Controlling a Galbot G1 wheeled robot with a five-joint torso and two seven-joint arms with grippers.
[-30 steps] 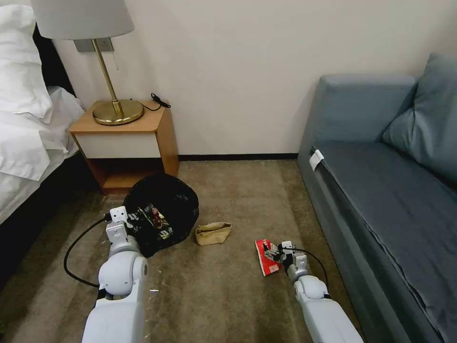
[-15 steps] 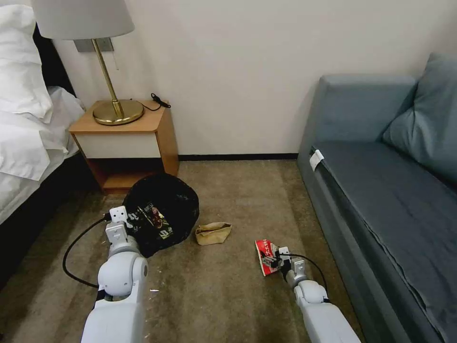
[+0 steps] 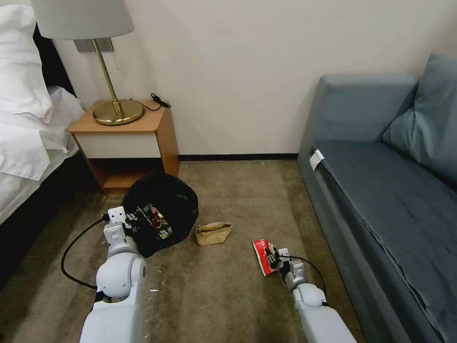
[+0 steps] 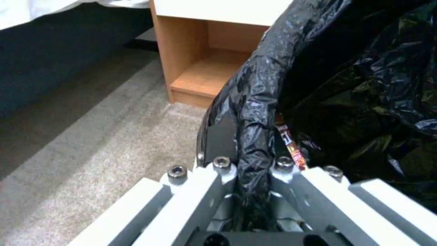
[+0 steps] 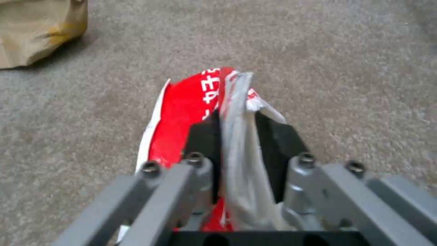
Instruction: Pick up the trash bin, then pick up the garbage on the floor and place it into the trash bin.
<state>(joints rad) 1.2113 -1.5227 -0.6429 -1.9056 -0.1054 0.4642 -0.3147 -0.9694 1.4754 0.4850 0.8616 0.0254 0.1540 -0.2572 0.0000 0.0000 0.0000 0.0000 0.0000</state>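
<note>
Both hands clamped — right hand pinching red-and-white packet

Trash bin with crinkly black bag bulging over rim, wrappers inside, on carpet by nightstand, red-and-white packet still on carpet, pinched at its edge, crumpled tan paper lying between them

Little print, none of it readable

The red-and-white packet carries white characters on its red face (too blurred to make out), pinched in the right hand. A wrapper inside the trash bin shows small pale lettering on a dark and red ground, also unreadable.
</note>
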